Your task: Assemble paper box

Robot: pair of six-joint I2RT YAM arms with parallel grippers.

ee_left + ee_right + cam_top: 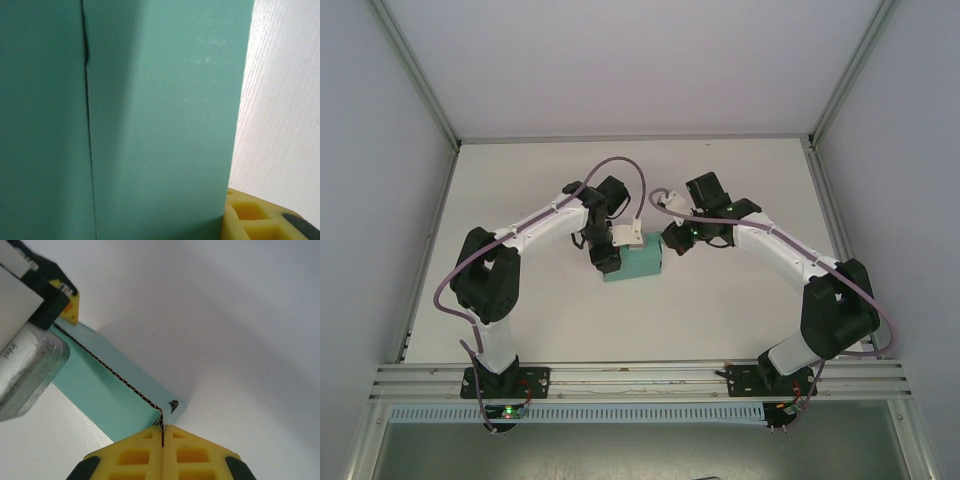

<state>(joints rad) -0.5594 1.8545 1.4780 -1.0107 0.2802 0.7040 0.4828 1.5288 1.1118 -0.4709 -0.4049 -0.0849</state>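
You have the paper box (638, 264) lying mid-table, its long axis running across, between both arms. Your right gripper (162, 440) is clenched tight, tips meeting the box's right-end corner. Your left gripper (606, 258) sits at the left end, and I cannot tell its grip.
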